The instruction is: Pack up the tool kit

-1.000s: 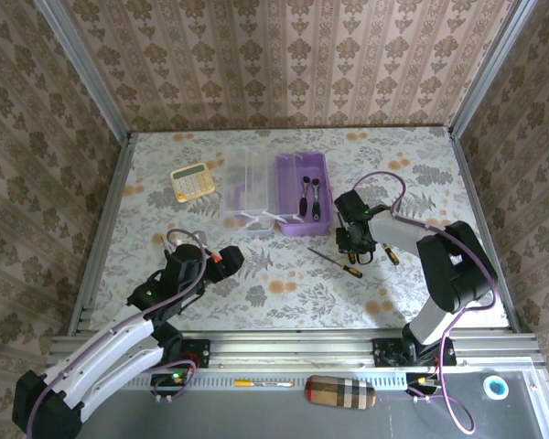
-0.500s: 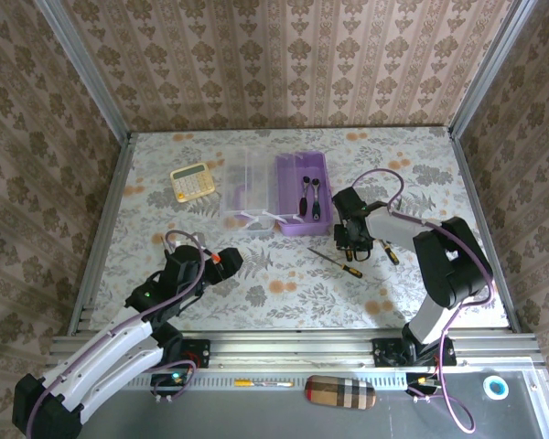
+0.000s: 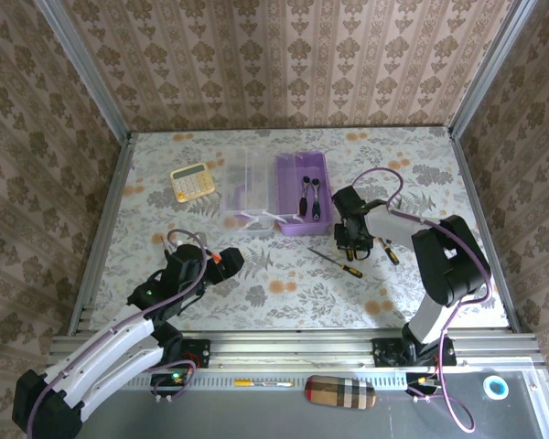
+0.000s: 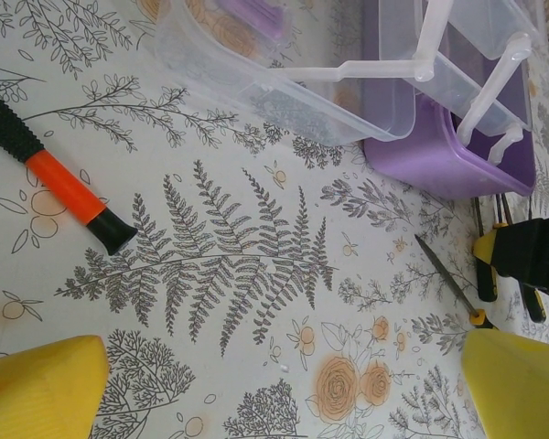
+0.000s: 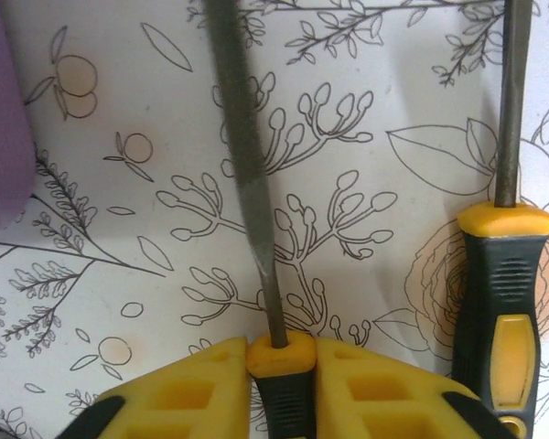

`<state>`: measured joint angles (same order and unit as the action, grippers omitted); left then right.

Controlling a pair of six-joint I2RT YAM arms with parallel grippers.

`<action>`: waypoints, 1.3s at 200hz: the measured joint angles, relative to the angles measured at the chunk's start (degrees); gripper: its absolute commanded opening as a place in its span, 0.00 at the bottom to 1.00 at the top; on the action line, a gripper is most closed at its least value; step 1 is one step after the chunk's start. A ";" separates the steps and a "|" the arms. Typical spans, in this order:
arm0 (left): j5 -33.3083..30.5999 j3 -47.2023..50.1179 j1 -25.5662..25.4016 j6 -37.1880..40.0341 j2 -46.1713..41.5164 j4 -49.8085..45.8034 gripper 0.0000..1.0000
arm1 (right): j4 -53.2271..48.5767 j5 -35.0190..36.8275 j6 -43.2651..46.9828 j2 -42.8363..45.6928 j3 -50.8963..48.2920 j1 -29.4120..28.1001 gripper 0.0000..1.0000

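Purple translucent plastic at 12 o'clock on the surface point(image 3: 284, 302): tool kit box point(image 3: 297, 229), open, clear lid point(image 3: 247, 192) swung out to its 9 o'clock, two dark wrench-like pieces point(image 3: 311, 194) already inside. Probably light and thin-walled; better steadied by the rim than squeezed.

Right tool point(image 5: 281, 361) clamped on the yellow collar of a thin-shafted screwdriver point(image 5: 247, 165), at 4 o'clock of the box. Stiff steel, light, ribbed handle likely grippy. Held so close to the shaft, probably tail-heavy and prone to pivot; worth lifting slowly.

Second screwdriver point(image 5: 503, 302) just beside, at 3 o'clock, untouched. Black-and-orange handle point(image 4: 59, 178), a screwdriver by the look, near left tool point(image 4: 284, 402), fingers spread wide, holding nothing.

Count: four screwdrivers out, two pieces in, one box, one yellow calculator point(image 3: 191, 181) at 10 o'clock.
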<state>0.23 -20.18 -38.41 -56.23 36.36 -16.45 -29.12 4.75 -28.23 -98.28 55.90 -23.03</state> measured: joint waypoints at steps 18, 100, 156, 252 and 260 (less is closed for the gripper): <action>-0.04 0.00 0.00 0.00 -0.28 -0.17 1.00 | -0.33 0.15 -0.04 0.02 0.15 0.00 0.16; -2.54 -1.09 1.09 0.00 -4.17 -4.15 1.00 | -0.94 0.46 -0.09 3.23 0.35 -0.02 0.14; -9.31 -1.33 3.34 -3.58 -13.77 -13.40 1.00 | -4.15 2.14 0.20 6.36 5.88 -0.02 0.14; -12.96 -1.25 4.46 -5.73 -18.99 -19.43 1.00 | -7.15 2.93 0.02 5.18 21.92 -7.72 0.14; -12.96 -1.25 4.46 -5.73 -18.64 -19.61 1.00 | -6.97 2.49 -0.20 3.50 24.57 -8.83 0.14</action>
<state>-12.73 -21.43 -33.95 -61.95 17.72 -36.05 -36.10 7.25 -28.42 -94.78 80.47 -31.86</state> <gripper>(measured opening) 0.999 0.137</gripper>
